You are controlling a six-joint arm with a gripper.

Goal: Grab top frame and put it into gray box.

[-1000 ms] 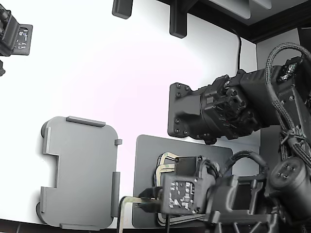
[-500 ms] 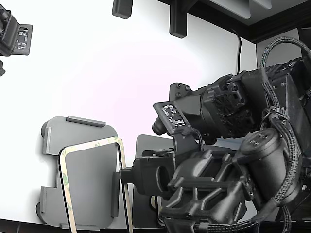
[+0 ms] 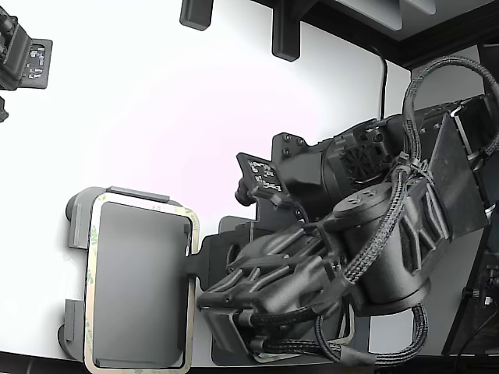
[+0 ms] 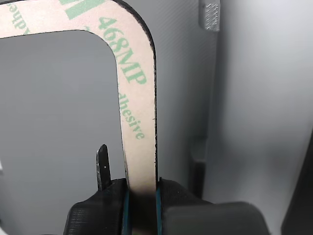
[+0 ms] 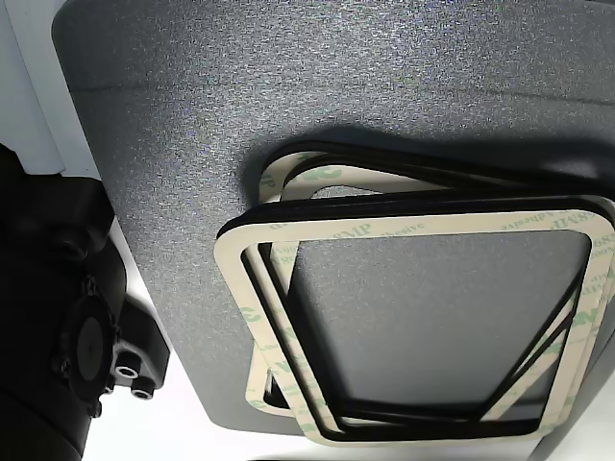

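Top frame [image 3: 140, 284], cream-beige with green print, lifted clear of the stack of fellow frames [image 5: 413, 317] on the dark mat [image 5: 288, 96], positioned over the gray box [image 3: 78, 226], release outstanding; gripper [image 4: 142, 198] closed tight on one long side, not yet let go.

Arm [image 3: 335, 265] hides most of dark mat [image 3: 226, 234].
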